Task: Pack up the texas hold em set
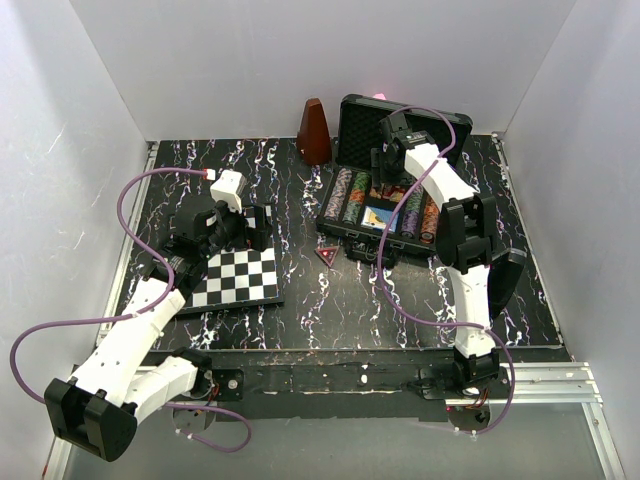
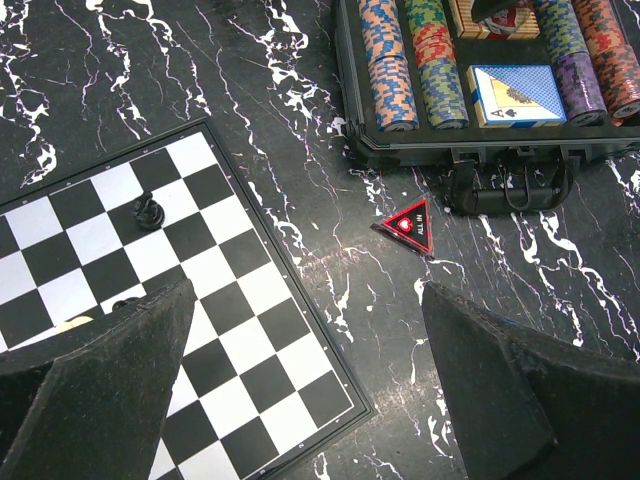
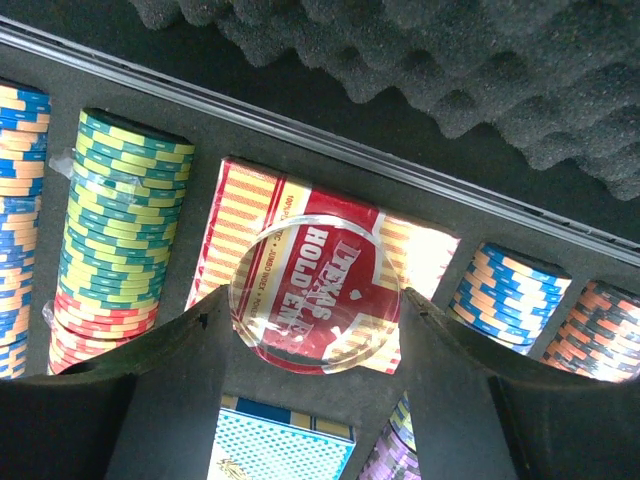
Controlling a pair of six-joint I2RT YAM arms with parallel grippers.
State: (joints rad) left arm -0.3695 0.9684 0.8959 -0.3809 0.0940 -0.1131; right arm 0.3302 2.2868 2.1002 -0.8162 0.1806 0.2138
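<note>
The black case lies open at the back right, its foam-lined lid standing up. It holds rows of striped chips and a blue card box. My right gripper hovers over the case. In the right wrist view it is shut on a clear round button, held just above the red card box. A red triangular marker lies on the table in front of the case, and also shows in the left wrist view. My left gripper is open and empty above the chessboard's corner.
The black-and-white chessboard lies at the left with a black piece on it. A brown metronome stands at the back, left of the case. White walls enclose the table on three sides.
</note>
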